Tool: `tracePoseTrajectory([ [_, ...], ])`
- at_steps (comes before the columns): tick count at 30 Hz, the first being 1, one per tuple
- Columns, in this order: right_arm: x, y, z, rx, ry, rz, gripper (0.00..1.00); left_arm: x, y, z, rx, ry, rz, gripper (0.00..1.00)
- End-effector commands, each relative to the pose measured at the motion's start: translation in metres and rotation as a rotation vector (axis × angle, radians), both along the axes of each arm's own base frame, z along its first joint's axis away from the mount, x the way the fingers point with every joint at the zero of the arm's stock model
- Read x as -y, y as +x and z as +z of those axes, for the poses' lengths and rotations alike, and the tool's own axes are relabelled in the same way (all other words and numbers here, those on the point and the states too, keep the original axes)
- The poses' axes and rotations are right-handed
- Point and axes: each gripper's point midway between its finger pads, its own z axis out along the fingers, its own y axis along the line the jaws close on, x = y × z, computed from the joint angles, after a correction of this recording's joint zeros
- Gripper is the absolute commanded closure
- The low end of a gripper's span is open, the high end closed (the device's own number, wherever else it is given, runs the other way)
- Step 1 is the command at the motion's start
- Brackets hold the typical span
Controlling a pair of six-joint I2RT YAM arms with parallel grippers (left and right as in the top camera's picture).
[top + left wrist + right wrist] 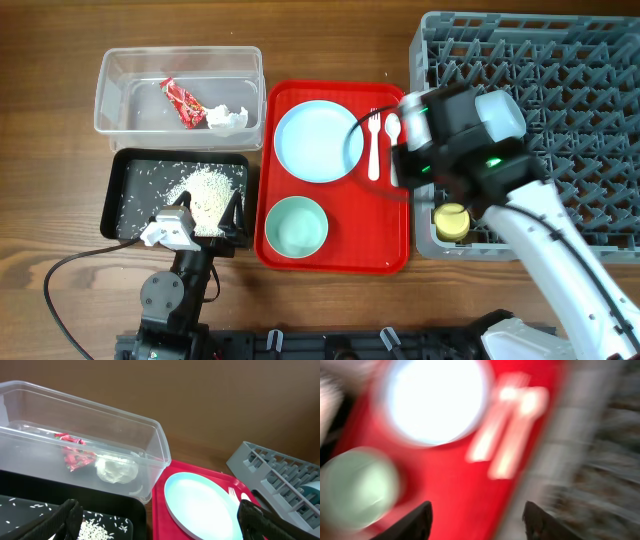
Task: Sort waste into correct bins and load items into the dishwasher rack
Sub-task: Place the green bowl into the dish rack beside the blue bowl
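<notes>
The clear tub [110, 100] holds the red wrapper [183, 102] and white tissue [228, 118]; both show in the left wrist view [75, 455]. The black tray [135, 165] holds loose rice [208, 185]. The light blue plate [315, 140], pale green bowl [296, 227], white fork [373, 145] and spoon [392, 130] lie on the red tray [340, 215]. The yellow cup [451, 220] sits in the grey rack [560, 90] at its front left corner. My left gripper [205, 222] [160, 520] is open over the black tray's front. My right gripper [398, 170] [477, 520] is open and empty above the red tray's right edge.
The rack fills the right side of the table. The right wrist view is blurred; it shows the plate [435, 400], green bowl [355, 487] and cutlery [512, 425]. A black cable [70, 270] runs along the front left.
</notes>
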Motion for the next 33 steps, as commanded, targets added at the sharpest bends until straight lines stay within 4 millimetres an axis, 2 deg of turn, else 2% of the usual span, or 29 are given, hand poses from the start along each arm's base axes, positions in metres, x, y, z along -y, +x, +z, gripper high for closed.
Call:
tracePoseTrajectory([
  [1, -0.078, -0.064, -0.023, -0.198, 0.151, 0.28, 0.32, 0.0, 0.0, -0.001, 0.005, 0.0, -0.003, 0.0],
  [2, -0.087, -0.073, -0.031, -0.219, 0.133, 0.316, 0.31, 0.0, 0.0, -0.001, 0.005, 0.0, -0.003, 0.0],
  [3, -0.098, -0.081, -0.05, -0.247, 0.079, 0.332, 0.3, 0.0, 0.0, -0.001, 0.005, 0.0, -0.003, 0.0],
  [5, -0.102, -0.071, -0.073, -0.22, -0.022, 0.296, 0.3, 0.0, 0.0, -0.001, 0.005, 0.0, -0.003, 0.0],
  [8, -0.107, -0.04, -0.108, -0.157, -0.117, 0.247, 0.31, 0.0, 0.0, -0.001, 0.005, 0.0, -0.003, 0.0],
  [10, -0.111, -0.028, -0.13, -0.161, -0.132, 0.233, 0.4, 0.0, 0.0, -0.001, 0.005, 0.0, -0.003, 0.0],
  [14, -0.106, -0.033, -0.167, -0.244, -0.19, 0.233, 0.56, 0.0, 0.0, -0.001, 0.005, 0.0, -0.003, 0.0],
  [15, -0.104, -0.035, -0.169, -0.255, -0.2, 0.234, 0.69, 0.0, 0.0, -0.001, 0.005, 0.0, -0.003, 0.0],
  [16, -0.102, -0.037, -0.169, -0.261, -0.204, 0.234, 0.88, 0.0, 0.0, -0.001, 0.005, 0.0, -0.003, 0.0],
  [17, -0.101, -0.038, -0.166, -0.262, -0.205, 0.233, 0.96, 0.0, 0.0, -0.001, 0.005, 0.0, -0.003, 0.0],
  [19, -0.098, -0.034, -0.155, -0.231, -0.207, 0.197, 0.96, 0.0, 0.0, -0.001, 0.005, 0.0, -0.003, 0.0],
  [20, -0.087, -0.025, -0.133, -0.155, -0.238, 0.161, 0.96, 0.0, 0.0, -0.001, 0.005, 0.0, -0.003, 0.0],
  [21, -0.074, -0.016, -0.113, -0.083, -0.27, 0.093, 0.96, 0.0, 0.0, -0.001, 0.005, 0.0, -0.003, 0.0],
  [22, -0.053, -0.004, -0.079, 0.04, -0.31, -0.018, 0.96, 0.0, 0.0, -0.001, 0.005, 0.0, -0.003, 0.0],
  [23, -0.015, 0.012, -0.028, 0.237, -0.359, -0.231, 0.96, 0.0, 0.0, -0.001, 0.005, 0.0, -0.003, 0.0],
  [24, 0.029, 0.021, 0.04, 0.492, -0.389, -0.458, 0.96, 0.0, 0.0, -0.001, 0.005, 0.0, -0.003, 0.0],
  [25, 0.058, 0.021, 0.08, 0.637, -0.406, -0.593, 0.95, 0.0, 0.0, -0.001, 0.005, 0.0, -0.003, 0.0],
  [26, 0.121, 0.017, 0.133, 0.813, -0.463, -0.87, 0.96, 0.0, 0.0, -0.001, 0.005, 0.0, -0.003, 0.0],
  [27, 0.145, 0.017, 0.14, 0.824, -0.507, -0.943, 0.96, 0.0, 0.0, -0.001, 0.005, 0.0, -0.003, 0.0],
  [28, 0.178, 0.019, 0.142, 0.801, -0.575, -1.021, 0.96, 0.0, 0.0, -0.001, 0.005, 0.0, -0.003, 0.0],
  [30, 0.251, 0.016, 0.128, 0.704, -0.677, -1.21, 0.96, 0.0, 0.0, -0.001, 0.005, 0.0, -0.003, 0.0],
  [31, 0.278, 0.013, 0.122, 0.669, -0.716, -1.286, 0.96, 0.0, 0.0, -0.001, 0.005, 0.0, -0.003, 0.0],
  [33, 0.333, 0.02, 0.098, 0.558, -0.765, -1.35, 0.96, 0.0, 0.0, -0.001, 0.005, 0.0, -0.003, 0.0],
])
